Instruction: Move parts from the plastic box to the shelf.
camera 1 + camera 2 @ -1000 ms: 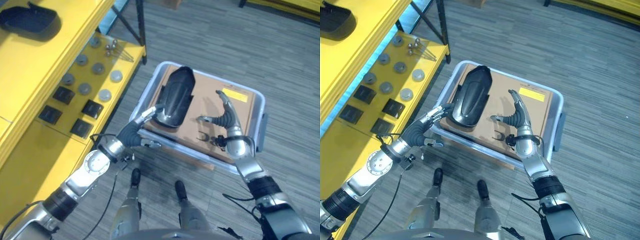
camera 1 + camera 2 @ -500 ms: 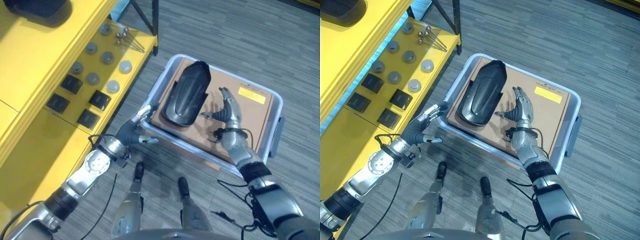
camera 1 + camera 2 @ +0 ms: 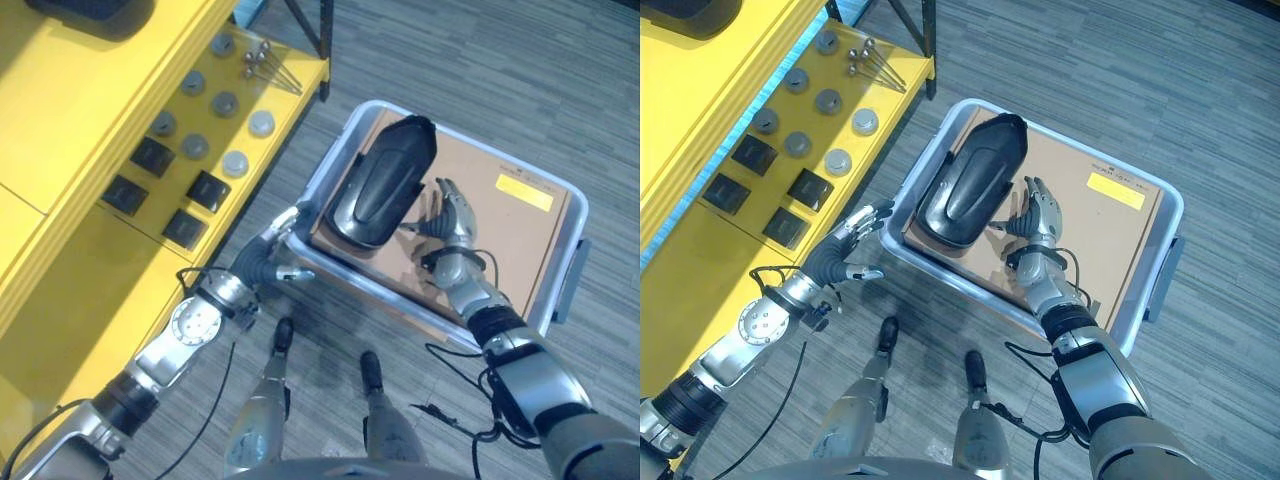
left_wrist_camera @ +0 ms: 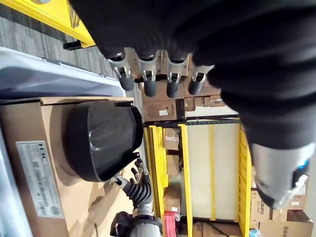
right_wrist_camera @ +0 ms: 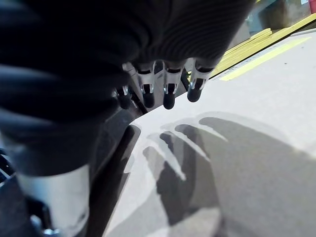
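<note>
1. Where the yellow shelf (image 3: 70, 150) runs along the robot's left, its lower tier carries round grey caps (image 3: 262, 123), square black blocks (image 3: 208, 189) and a few metal pins (image 3: 268, 66); a dark moulded part (image 3: 95, 12) rests on the upper tier.
2. Plastic box (image 3: 330, 170), pale grey, on the striped floor before the robot, beside the shelf's end; lined with brown cardboard (image 3: 500, 240) that bears a yellow label (image 3: 523, 192).
3. Black part (image 3: 383, 182), long and curved, lying on the cardboard at the box's shelf-side end.
4. Right hand (image 3: 447, 215), over the cardboard just beside the black part, fingers straight and spread, holding nothing; whether the fingertips touch the part is hard to judge.
5. Left hand (image 3: 272, 250), at the near outer corner of the box, fingers extended towards the rim, thumb apart, nothing grasped; its wrist view shows the fingers (image 4: 148, 84) straight, with the box rim and the part beyond.
</note>
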